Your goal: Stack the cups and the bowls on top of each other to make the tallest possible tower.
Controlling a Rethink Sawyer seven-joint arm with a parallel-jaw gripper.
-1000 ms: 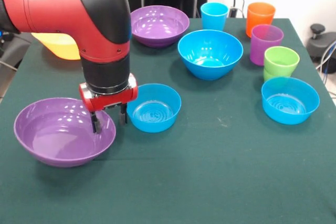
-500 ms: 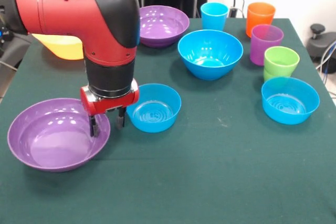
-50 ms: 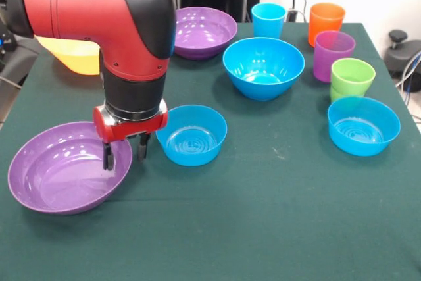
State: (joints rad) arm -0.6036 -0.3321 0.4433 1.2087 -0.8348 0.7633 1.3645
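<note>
My gripper is open over the right rim of a wide purple bowl at the front left, one finger inside and one outside. Just right of it sits a small blue bowl. Another small blue bowl sits at the right, and the large blue bowl is in the middle. The second purple bowl and the yellow bowl are at the back, the yellow one partly hidden by my arm. The light blue, orange, purple and green cups stand at the back right. One green cup is stacked in another; each other piece stands alone.
Everything rests on a dark green table. Black equipment and cables stand past the table's right edge and behind its far side.
My gripper has moved left and the purple bowl has slid left with it, away from the small blue bowl. Nothing else moved.
</note>
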